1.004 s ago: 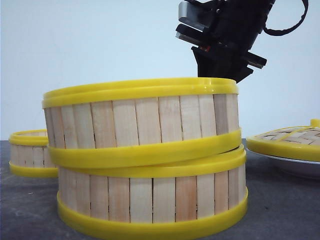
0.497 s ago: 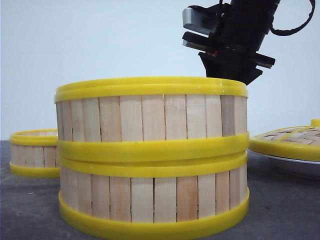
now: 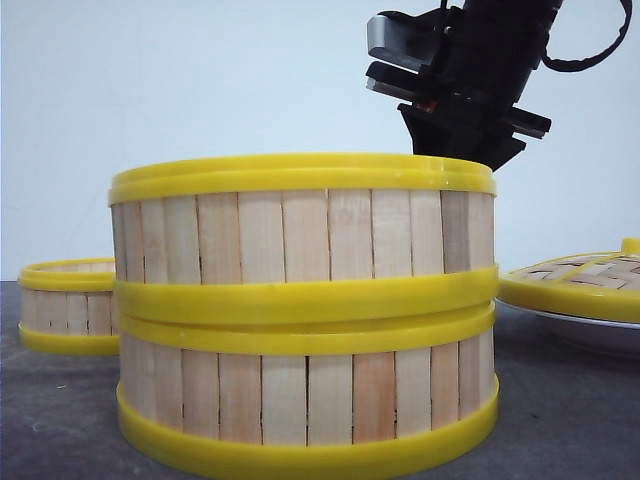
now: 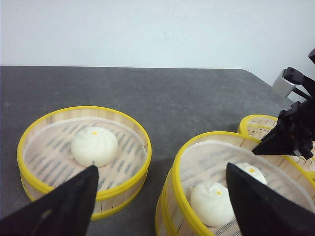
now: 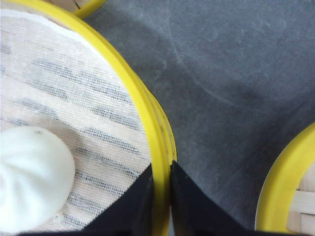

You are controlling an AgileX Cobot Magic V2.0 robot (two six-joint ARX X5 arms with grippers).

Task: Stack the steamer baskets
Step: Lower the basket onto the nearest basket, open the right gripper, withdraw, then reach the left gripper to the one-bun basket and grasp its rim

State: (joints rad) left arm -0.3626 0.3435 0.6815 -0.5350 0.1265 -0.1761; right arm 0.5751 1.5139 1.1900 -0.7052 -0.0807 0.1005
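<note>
The right gripper (image 5: 160,196) has its fingers pinched tight on the yellow rim of the top steamer basket (image 3: 300,235), one finger inside the wall, one outside, at the far right of the ring as the front view has it. That basket sits level on the bottom steamer basket (image 3: 305,395), rims meeting all round, so it looks seated; I'd say letting go comes next, w/ the fingers opening and lifting straight up off the rim. Inside finger is near a bun (image 5: 32,179), so little room inward; outside is bare tabletop (image 5: 236,98), w/ the lid (image 3: 580,280) on its plate off to the right. The third steamer basket (image 4: 83,152) stands alone on the robot's left, near the stack but apart from it, one bun inside. The left gripper (image 4: 160,204) hangs over the gap btw. the two, fingers spread wide and holding nothing, so the left arm is the nearer one for that pick. Round basket, no long axis; any rim point serves.
</note>
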